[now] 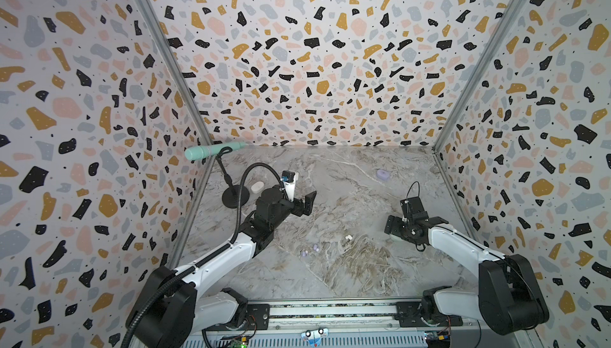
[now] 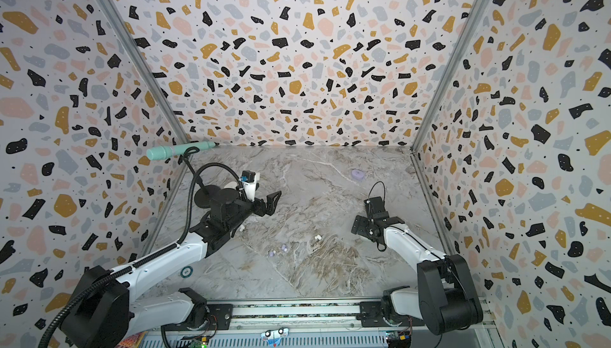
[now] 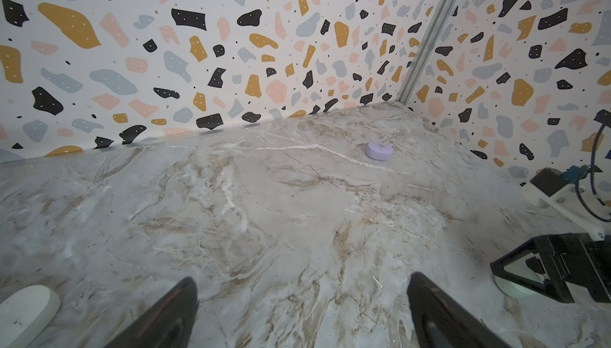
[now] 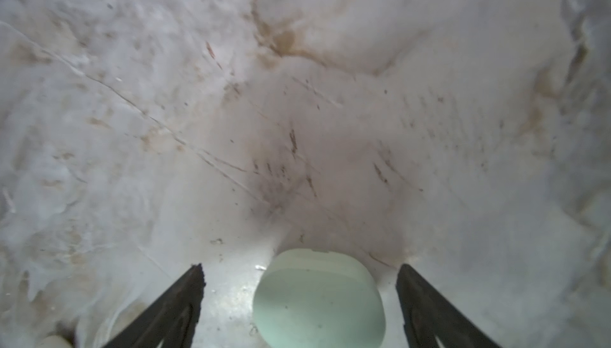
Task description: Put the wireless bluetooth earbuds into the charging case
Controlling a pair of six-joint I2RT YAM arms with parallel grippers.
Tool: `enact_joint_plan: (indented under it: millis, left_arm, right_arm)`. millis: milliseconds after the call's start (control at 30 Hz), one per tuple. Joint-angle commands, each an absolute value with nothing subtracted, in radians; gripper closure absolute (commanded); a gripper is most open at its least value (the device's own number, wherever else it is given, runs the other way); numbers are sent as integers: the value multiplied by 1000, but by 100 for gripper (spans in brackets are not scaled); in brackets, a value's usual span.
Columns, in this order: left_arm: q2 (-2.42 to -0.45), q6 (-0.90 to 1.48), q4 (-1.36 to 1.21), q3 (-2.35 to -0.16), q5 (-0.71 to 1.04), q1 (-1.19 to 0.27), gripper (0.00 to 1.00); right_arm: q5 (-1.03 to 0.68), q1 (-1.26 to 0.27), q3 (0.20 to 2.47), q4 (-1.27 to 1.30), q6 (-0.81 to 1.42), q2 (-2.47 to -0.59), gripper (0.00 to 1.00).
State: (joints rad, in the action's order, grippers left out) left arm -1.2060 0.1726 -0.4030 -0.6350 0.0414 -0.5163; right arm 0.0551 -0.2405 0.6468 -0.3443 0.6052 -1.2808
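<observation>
A pale mint charging case (image 4: 319, 300) lies flat on the marble table between the fingers of my right gripper (image 4: 300, 267), which is open with a gap on each side. In both top views that gripper (image 1: 391, 225) hangs low over the right of the table. Loose earbuds lie mid-table: a white one (image 1: 347, 238) and two lavender ones (image 1: 315, 248) (image 1: 303, 253). Another white earbud (image 2: 242, 228) sits by the left arm. My left gripper (image 1: 305, 202) (image 3: 302, 278) stands open and empty above bare marble.
A lavender case (image 1: 382, 173) (image 3: 379, 150) rests near the back right. A white case (image 1: 257, 187) (image 3: 23, 313) sits beside the left gripper. A mint microphone (image 1: 211, 150) on a black stand (image 1: 235, 197) occupies the back left corner. Patterned walls close in three sides.
</observation>
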Motion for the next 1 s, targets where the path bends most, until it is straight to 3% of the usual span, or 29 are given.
enact_joint_plan:
  millis: [0,600,967]
  left_arm:
    - [-1187,178,-443,-630,34,-509,0]
    - [-1195,184,-456,-625,60,-509,0]
    - [-1212,181,-462,-634,76,-508,0]
  right_arm:
    - [33,-244,743,-380,609,-1263,3]
    - [134,-227,1298,-396,662,-1771,1]
    - [179,-204,1503,-367,671,-2004,1]
